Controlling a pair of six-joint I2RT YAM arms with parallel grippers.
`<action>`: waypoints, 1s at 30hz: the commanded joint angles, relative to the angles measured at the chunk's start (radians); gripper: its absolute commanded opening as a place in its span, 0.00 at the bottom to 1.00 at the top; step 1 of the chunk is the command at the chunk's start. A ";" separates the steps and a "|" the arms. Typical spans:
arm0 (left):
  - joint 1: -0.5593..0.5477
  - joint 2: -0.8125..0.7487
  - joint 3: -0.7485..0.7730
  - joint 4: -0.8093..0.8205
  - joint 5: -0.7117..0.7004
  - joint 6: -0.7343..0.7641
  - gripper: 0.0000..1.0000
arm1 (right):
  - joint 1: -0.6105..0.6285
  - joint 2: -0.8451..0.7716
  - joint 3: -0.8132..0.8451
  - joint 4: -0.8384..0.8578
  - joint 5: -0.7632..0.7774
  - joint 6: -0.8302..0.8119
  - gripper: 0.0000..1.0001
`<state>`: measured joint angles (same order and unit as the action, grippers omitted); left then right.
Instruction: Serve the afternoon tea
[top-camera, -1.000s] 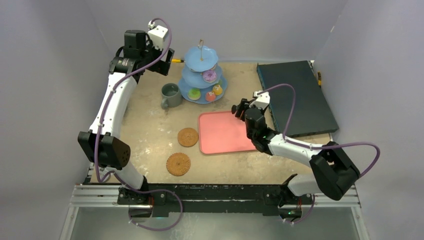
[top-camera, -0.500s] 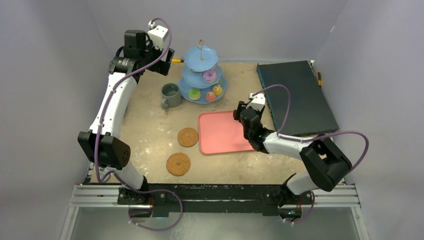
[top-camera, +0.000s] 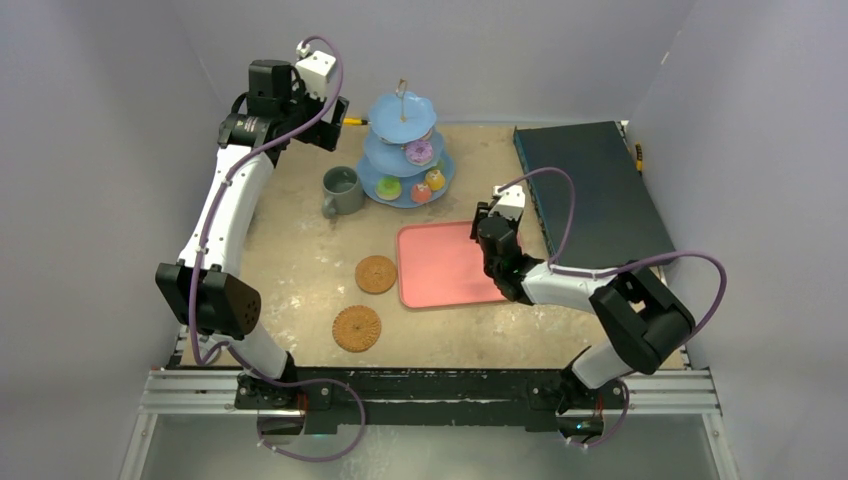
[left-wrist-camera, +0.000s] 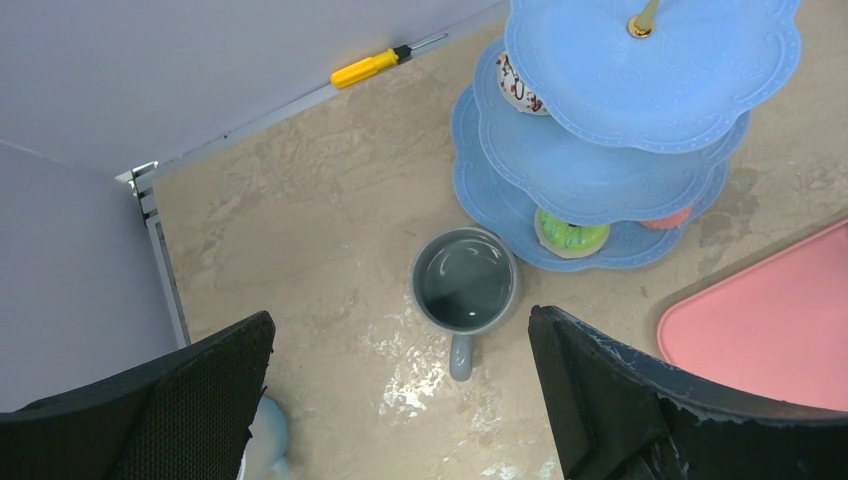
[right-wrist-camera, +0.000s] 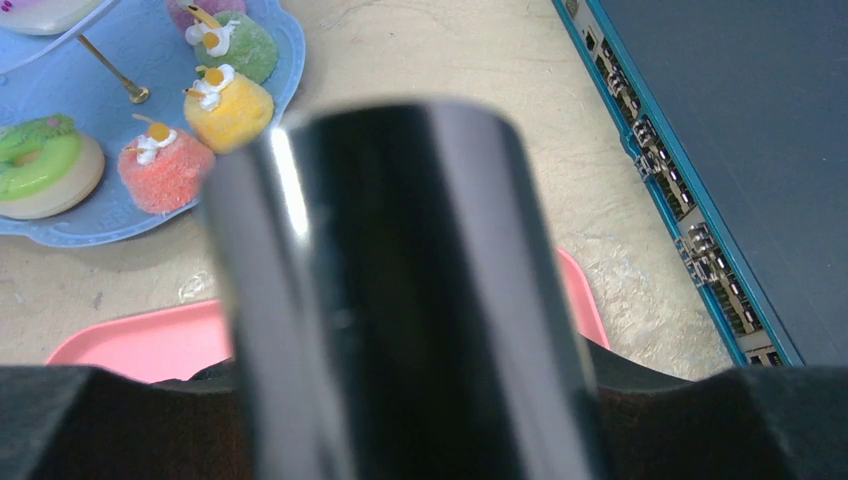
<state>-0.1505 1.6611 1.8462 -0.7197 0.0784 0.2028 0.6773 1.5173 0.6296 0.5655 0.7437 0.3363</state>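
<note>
A black glossy cylinder is clamped in my right jaws; my left jaws gape over the round grey-green mug (left-wrist-camera: 465, 282).

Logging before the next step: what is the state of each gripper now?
Left gripper: open, empty.
Right gripper: closed on the black cylinder.

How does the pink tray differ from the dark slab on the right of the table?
The pink tray is bright pink with rounded corners; the dark slab is near-black with a teal edge carrying ports. The tray looks smaller and sits centrally; the slab lies along the far right side. Both are flat rectangles lying on the table.
</note>
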 joint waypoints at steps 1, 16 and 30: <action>0.009 -0.029 0.042 0.022 -0.005 0.017 0.99 | -0.001 -0.017 0.001 0.017 0.008 -0.031 0.50; 0.013 -0.016 0.025 0.016 -0.005 0.003 0.99 | 0.002 -0.185 0.188 -0.068 -0.076 -0.109 0.39; 0.033 -0.034 0.003 0.023 0.010 0.002 0.99 | 0.002 -0.191 0.211 -0.117 -0.112 -0.090 0.41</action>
<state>-0.1287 1.6611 1.8542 -0.7197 0.0784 0.2024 0.6785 1.3483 0.9115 0.4664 0.6289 0.2245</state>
